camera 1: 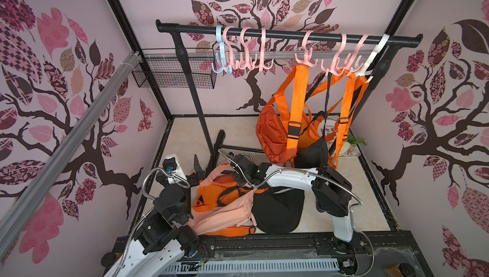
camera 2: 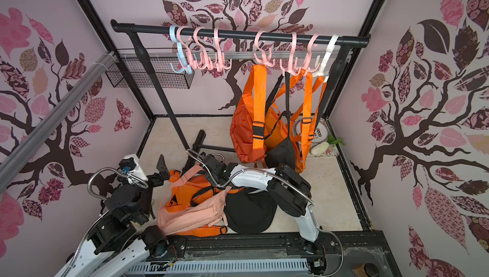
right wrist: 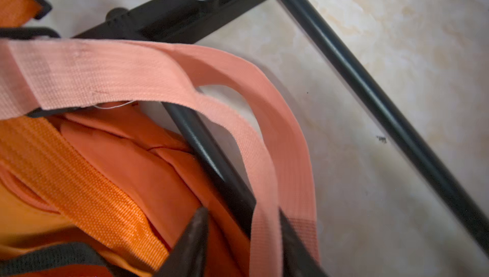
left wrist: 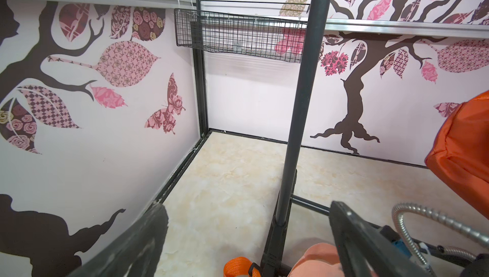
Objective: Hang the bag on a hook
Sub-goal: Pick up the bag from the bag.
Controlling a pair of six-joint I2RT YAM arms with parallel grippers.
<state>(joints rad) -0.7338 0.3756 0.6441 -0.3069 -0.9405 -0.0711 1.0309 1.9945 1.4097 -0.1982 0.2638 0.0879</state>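
Right gripper [right wrist: 243, 211] straddles the peach bag strap [right wrist: 264, 183] (jaws apart, not pinching).

Around the rail [camera 1: 288, 33]
A pile of bags [camera 1: 225, 209] lies on the floor [camera 1: 370, 209] in front of it. Other bags [camera 1: 272, 135] hang from hooks [camera 1: 307, 60] near its right end.

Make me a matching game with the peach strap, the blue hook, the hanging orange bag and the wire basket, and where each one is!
Things:
1. peach strap
2. blue hook
3. orange bag
4. wire basket

Places:
A. hangs from a pink hook
B. up on the wall
C. inside the right gripper
D. on the rail, with nothing on it

Pairs: 1-C, 2-D, 3-A, 4-B
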